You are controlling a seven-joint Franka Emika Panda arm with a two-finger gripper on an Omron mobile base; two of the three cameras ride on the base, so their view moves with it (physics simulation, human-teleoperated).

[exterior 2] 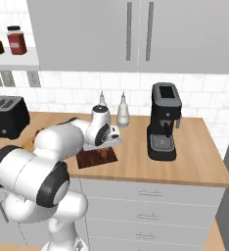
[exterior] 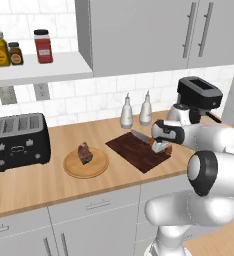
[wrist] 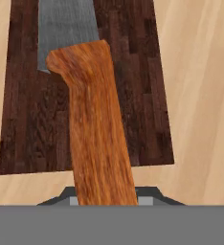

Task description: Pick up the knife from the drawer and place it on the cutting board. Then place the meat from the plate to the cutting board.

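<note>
One orange-red wooden-handled kitchen knife [wrist: 97, 129] with a stiff silver-grey blade hangs low over the dark brown rectangular cutting board [exterior: 137, 151], pinched at its handle by the gripper [exterior: 160, 146]. Rigid, light, blade-heavy; the handle is the safe hold.

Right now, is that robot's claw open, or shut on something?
Shut on the knife: the gripper clamps its orange handle, with the blade reaching out over the cutting board.
</note>
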